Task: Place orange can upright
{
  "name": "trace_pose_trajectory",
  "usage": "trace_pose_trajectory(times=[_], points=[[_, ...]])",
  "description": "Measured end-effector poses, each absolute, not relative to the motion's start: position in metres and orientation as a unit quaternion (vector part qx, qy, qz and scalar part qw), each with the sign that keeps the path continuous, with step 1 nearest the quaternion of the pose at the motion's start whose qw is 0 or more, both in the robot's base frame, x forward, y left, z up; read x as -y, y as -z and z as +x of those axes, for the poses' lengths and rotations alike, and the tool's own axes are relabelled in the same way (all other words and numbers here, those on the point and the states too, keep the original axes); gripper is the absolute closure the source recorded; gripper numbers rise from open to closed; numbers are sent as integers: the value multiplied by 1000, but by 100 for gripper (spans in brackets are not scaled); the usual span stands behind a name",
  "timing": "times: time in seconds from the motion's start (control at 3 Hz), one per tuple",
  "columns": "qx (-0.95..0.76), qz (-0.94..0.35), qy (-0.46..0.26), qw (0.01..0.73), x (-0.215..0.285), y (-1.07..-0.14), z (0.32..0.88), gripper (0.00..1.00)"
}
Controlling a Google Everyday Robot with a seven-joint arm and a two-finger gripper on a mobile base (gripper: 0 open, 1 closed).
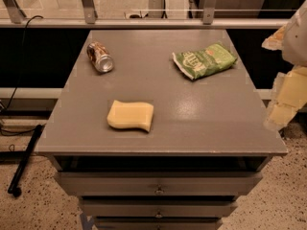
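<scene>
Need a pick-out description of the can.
Grey cabinet top, back left corner, far from the claw at the right edge. The can lies on its side: coppery metal with silver ends, unlike the yellow sponge and green bag.

Grey drawer cabinet [206, 121], speckled floor [284, 198].

Green bag [205, 60] lettering illegible; hand [280, 110] at right edge
</scene>
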State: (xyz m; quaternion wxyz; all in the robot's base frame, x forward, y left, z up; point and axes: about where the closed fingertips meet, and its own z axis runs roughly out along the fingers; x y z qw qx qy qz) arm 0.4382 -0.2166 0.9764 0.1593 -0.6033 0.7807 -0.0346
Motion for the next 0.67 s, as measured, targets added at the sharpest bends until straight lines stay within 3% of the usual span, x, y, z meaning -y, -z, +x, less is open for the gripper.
trace_pose_trajectory(times=[0.67], points=[[-772, -607, 18, 186, 198, -984, 451, 0]])
